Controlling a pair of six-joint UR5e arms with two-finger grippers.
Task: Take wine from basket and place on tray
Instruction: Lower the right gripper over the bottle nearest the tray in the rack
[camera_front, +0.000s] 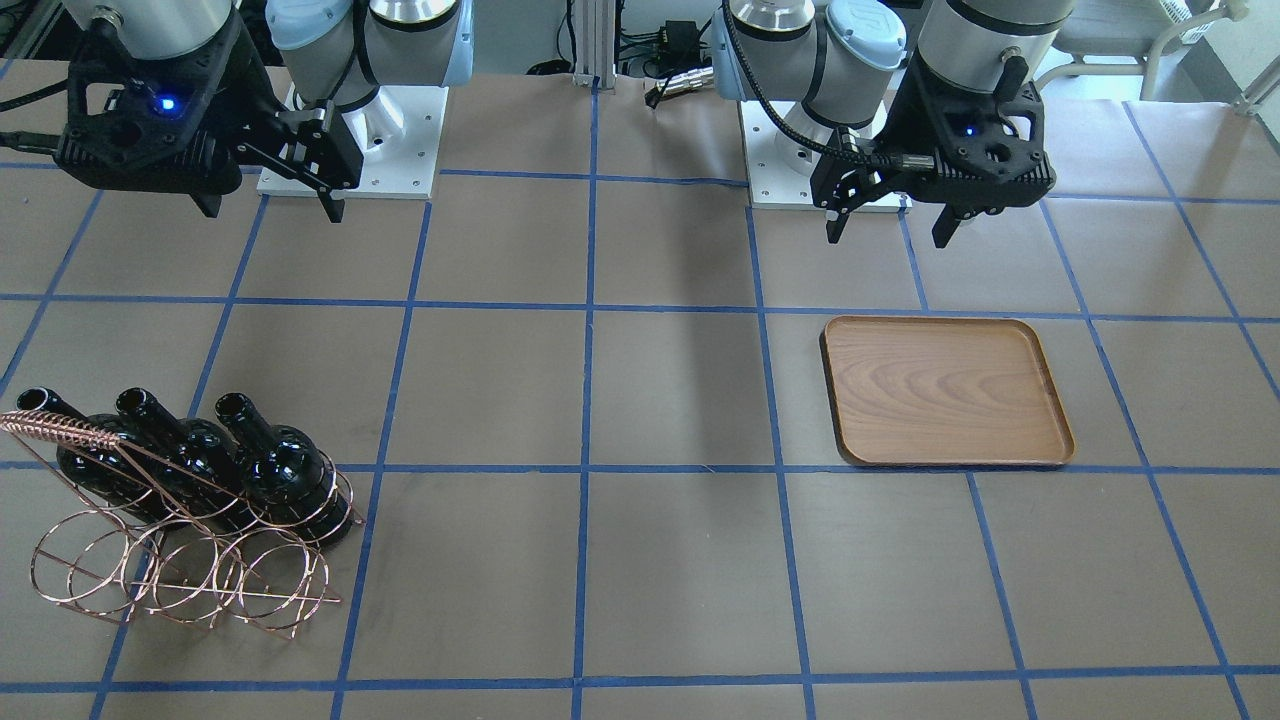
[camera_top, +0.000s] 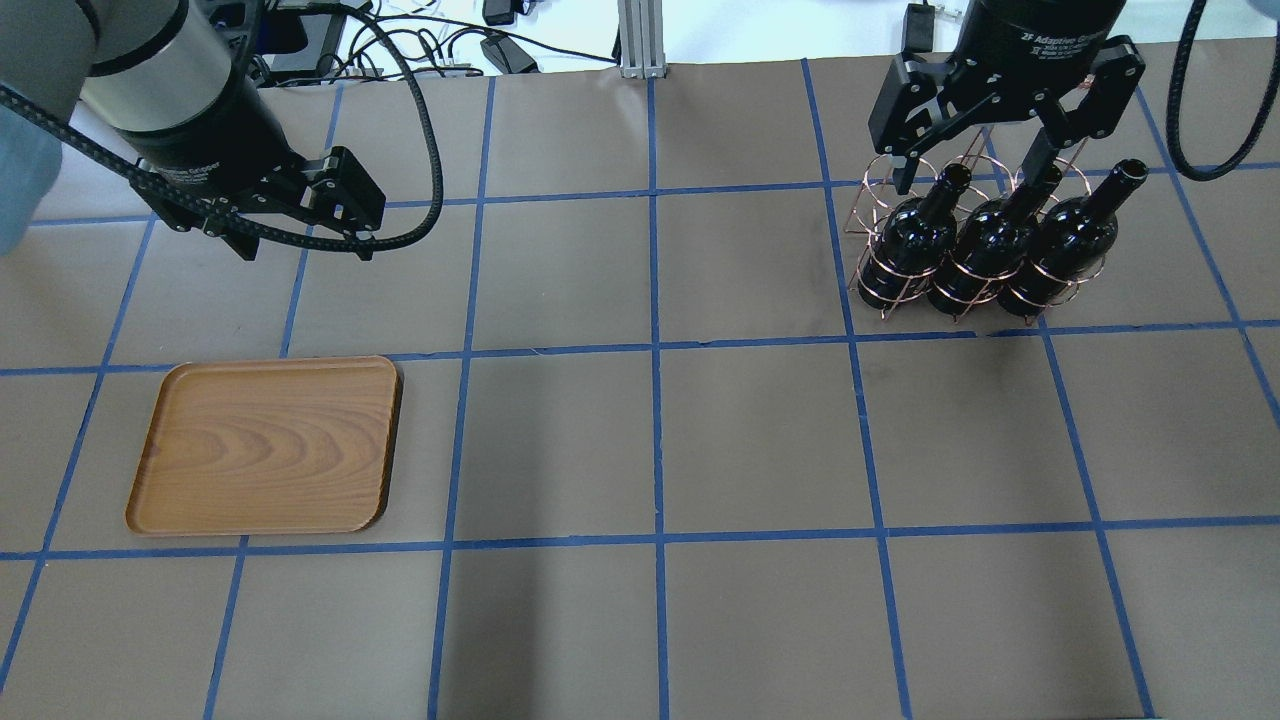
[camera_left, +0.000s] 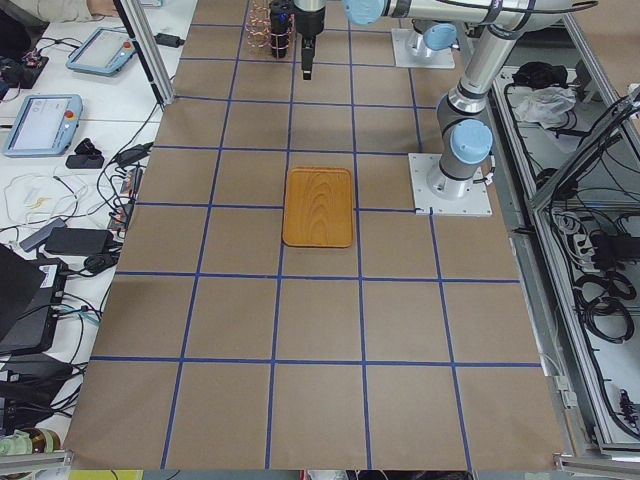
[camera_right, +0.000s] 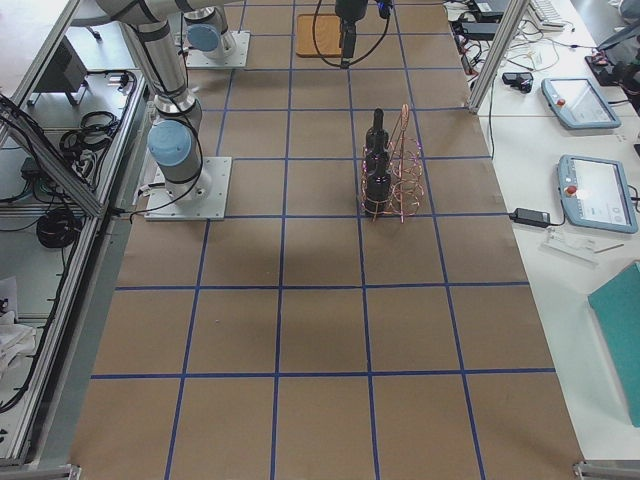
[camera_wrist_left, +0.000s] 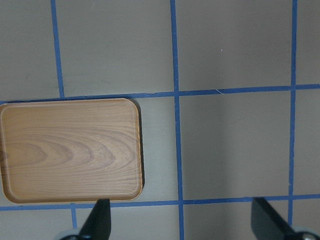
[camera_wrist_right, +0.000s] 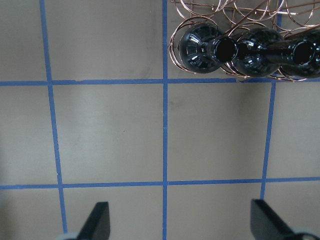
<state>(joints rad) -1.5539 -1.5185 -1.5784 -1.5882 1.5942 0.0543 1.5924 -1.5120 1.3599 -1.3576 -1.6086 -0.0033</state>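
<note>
The left gripper (camera_top: 303, 242) hangs released and empty above the table, beyond the bare wooden tray (camera_top: 270, 445). Across the table the three wine bottles (camera_top: 985, 245) stand neck-up in a row inside the copper wire basket (camera_front: 190, 572), none yet lifted. The right gripper (camera_wrist_right: 181, 222) hovers near them on the robot's side, fingers spread wide and gripping nothing.

The risks sit at the rack. The glass is glossy and the necks narrow, so a loose or off-centre pinch could let a bottle slip. The bottles stand shoulder to shoulder, and a finger pushed between them could knock a neighbour. The light wire frame could also snag, rise or tip with a lifted bottle. The tray lies well apart from the basket, making for a long carry or a hand-over. Its low rim would do little to stop a toppling bottle.

The hoops hide the bottle bases, so how snugly they sit cannot be told. The right wrist view cuts off the third bottle, and the gripper's height above the necks is hard to judge.
</note>
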